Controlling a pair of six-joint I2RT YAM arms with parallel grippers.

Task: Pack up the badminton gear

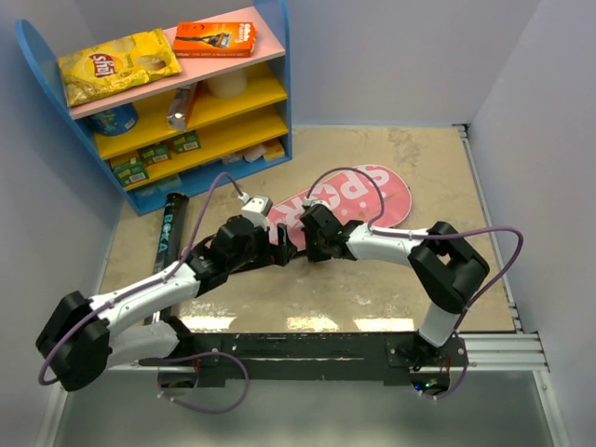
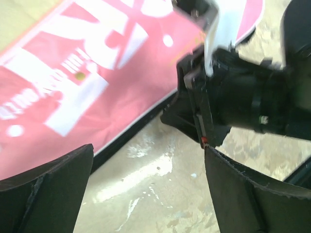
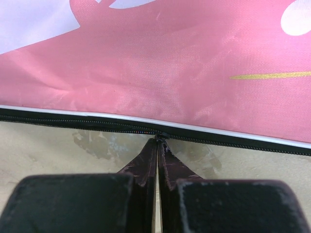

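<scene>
The pink "SPORT" racket cover (image 1: 372, 197) with black edging lies flat on the table, right of centre. My right gripper (image 1: 312, 250) is at its near edge. In the right wrist view its fingertips (image 3: 159, 141) are pressed together, shut on the zipper pull (image 3: 160, 136) of the black zipper along the cover (image 3: 170, 58). My left gripper (image 1: 282, 244) hovers just left of it, open, with only bare table between its fingers (image 2: 48, 189). Beyond it are the cover (image 2: 73, 63) and the right gripper (image 2: 218, 102). A long black tube (image 1: 165, 235) lies at the left by the shelf.
A blue shelf unit (image 1: 279, 102) stands at the back left with a yellow chip bag (image 1: 116, 63) and an orange box (image 1: 214, 39) on top and small packets below. Grey walls close in the left, back and right sides.
</scene>
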